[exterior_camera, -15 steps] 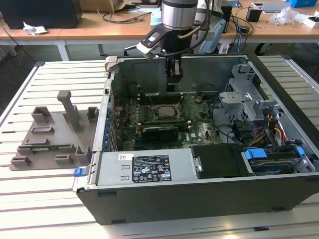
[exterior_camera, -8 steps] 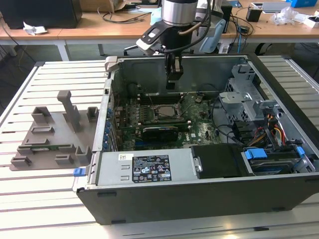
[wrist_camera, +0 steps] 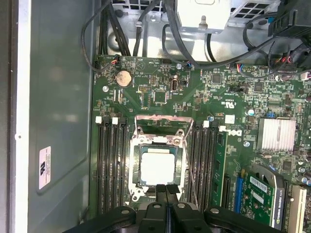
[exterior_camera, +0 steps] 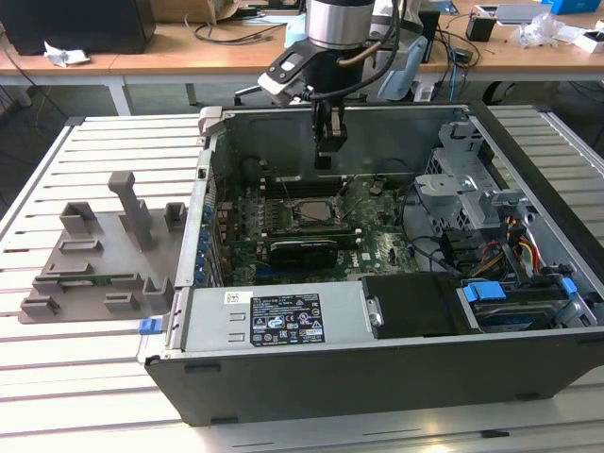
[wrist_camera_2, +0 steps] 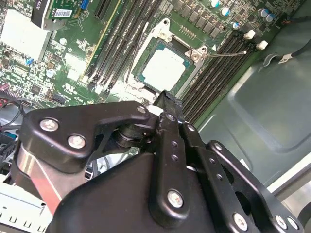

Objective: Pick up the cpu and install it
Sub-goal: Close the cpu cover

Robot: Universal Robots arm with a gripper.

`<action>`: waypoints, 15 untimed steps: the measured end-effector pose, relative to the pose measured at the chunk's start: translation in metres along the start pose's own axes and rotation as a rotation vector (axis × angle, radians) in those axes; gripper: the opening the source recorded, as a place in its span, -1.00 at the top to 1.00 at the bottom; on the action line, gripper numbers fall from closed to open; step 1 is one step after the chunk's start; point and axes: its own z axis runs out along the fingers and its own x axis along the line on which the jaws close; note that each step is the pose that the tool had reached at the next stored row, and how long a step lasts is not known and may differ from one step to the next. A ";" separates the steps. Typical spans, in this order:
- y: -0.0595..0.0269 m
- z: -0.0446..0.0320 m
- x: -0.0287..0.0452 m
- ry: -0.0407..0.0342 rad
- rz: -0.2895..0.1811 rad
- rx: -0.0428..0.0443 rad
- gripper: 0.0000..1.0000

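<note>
cpu (wrist_camera: 157, 166) sits in socket (wrist_camera: 136, 165). Gripper (wrist_camera: 165, 188) well above socket, fingers pressed together, empty. Placement looks done; load plate (wrist_camera: 160, 125) not yet latched.

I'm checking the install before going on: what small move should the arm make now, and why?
Probably lift straight up a little. The cpu already lies flat in the open socket, and the pincer hangs above it, shut on nothing, so staying there gains little.
</note>
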 end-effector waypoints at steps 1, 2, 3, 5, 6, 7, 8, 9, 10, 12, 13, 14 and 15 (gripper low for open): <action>0.0001 0.0000 0.0000 0.0000 0.000 0.0000 0.79; 0.0028 -0.0002 -0.0001 -0.0001 0.000 0.0000 0.79; 0.0058 -0.0003 -0.0003 0.0000 0.000 0.0000 0.79; 0.0149 -0.0007 -0.0007 -0.0001 0.000 0.0000 0.79; 0.0182 -0.0009 -0.0008 -0.0002 0.000 0.0000 0.79; 0.0221 -0.0010 -0.0010 -0.0002 0.000 0.0000 0.79; 0.0272 -0.0012 -0.0013 -0.0002 0.000 0.0000 0.79; 0.0318 -0.0014 -0.0015 -0.0003 0.000 0.0000 0.79; 0.0359 -0.0016 -0.0017 -0.0003 0.000 0.0000 0.79; 0.0414 -0.0019 -0.0019 -0.0004 0.000 0.0001 0.79; 0.0450 -0.0020 -0.0021 -0.0003 0.000 0.0002 0.79; 0.0472 -0.0021 -0.0022 -0.0004 0.000 0.0003 0.79; 0.0494 -0.0022 -0.0023 -0.0003 0.000 0.0004 0.79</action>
